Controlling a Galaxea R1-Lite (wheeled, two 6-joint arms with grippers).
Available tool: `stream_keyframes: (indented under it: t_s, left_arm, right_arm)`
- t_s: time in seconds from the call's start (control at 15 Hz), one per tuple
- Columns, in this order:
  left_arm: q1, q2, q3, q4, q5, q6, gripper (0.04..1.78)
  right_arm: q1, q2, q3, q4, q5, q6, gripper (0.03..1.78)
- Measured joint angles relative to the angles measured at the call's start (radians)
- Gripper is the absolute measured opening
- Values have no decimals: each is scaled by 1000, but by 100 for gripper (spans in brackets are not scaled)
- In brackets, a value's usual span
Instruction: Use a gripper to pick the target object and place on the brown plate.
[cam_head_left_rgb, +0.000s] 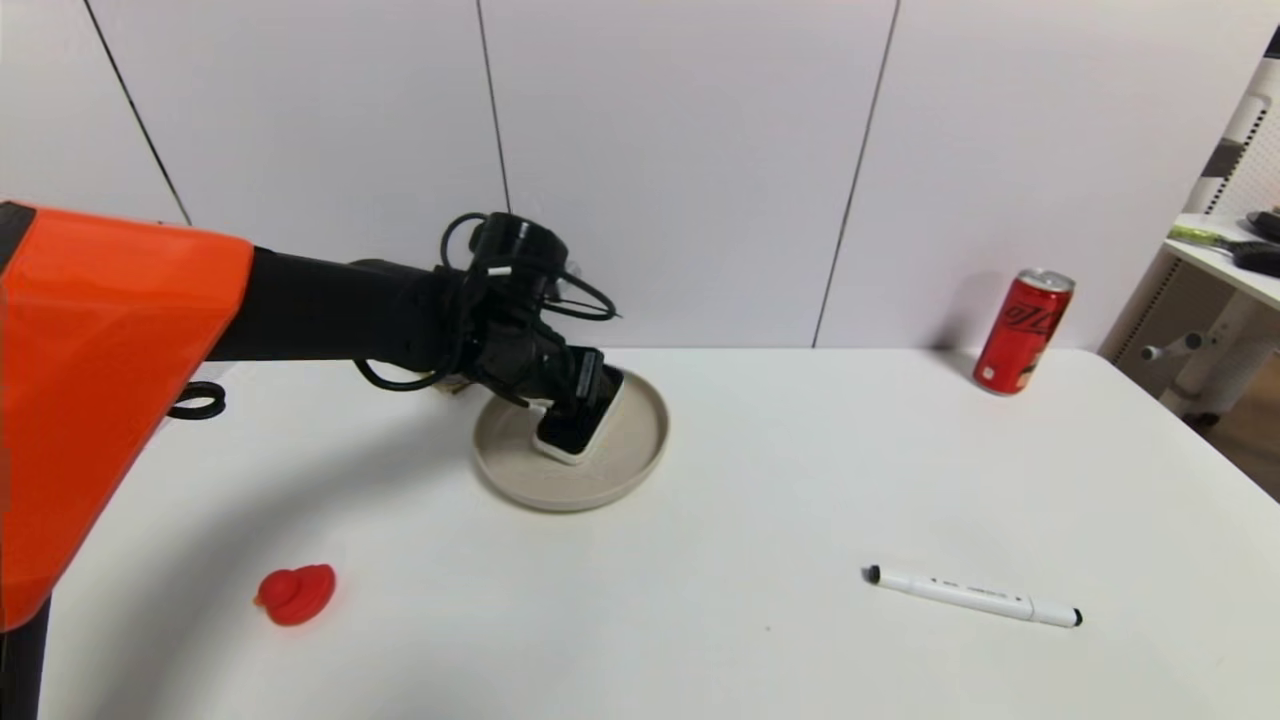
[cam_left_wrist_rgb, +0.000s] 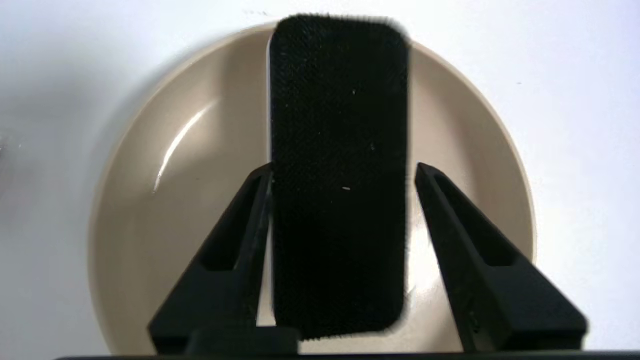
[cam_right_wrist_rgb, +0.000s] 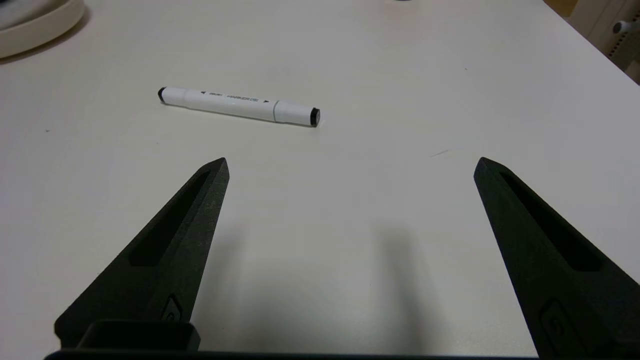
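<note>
The target object (cam_head_left_rgb: 578, 432), a flat block with a black top over a white body, lies in the brown plate (cam_head_left_rgb: 620, 470), one end toward the plate's far rim. My left gripper (cam_head_left_rgb: 575, 400) reaches over the plate and straddles the block. In the left wrist view the block (cam_left_wrist_rgb: 340, 125) sits between the fingers of the left gripper (cam_left_wrist_rgb: 345, 167) over the plate (cam_left_wrist_rgb: 165, 200). One finger touches the block's edge; a gap shows at the other, so the jaws are open. My right gripper (cam_right_wrist_rgb: 350, 162) is wide open and empty above bare table.
A white marker pen (cam_head_left_rgb: 975, 596) lies front right and also shows in the right wrist view (cam_right_wrist_rgb: 235, 104). A red rubber duck (cam_head_left_rgb: 297, 594) sits front left. A red can (cam_head_left_rgb: 1022, 332) stands back right. A small black loop of my left arm's cable shows at the left edge.
</note>
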Motion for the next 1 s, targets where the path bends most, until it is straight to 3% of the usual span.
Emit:
stream_keyframes:
  t_s: [0.27, 0.67, 0.87, 1.0]
  left_arm:
    - [14, -10, 3, -3, 0, 58, 134]
    - [54, -175, -26, -2, 17, 114, 153]
    - [172, -344, -4, 4, 25, 230, 159]
    - [262, -478, 82, 4, 26, 314, 162]
  right_arm:
    - [0, 0, 0, 0, 0, -1, 169]
    - [0, 0, 0, 0, 0, 0, 169]
    - [0, 0, 0, 0, 0, -1, 169]
    - [0, 0, 0, 0, 0, 0, 169]
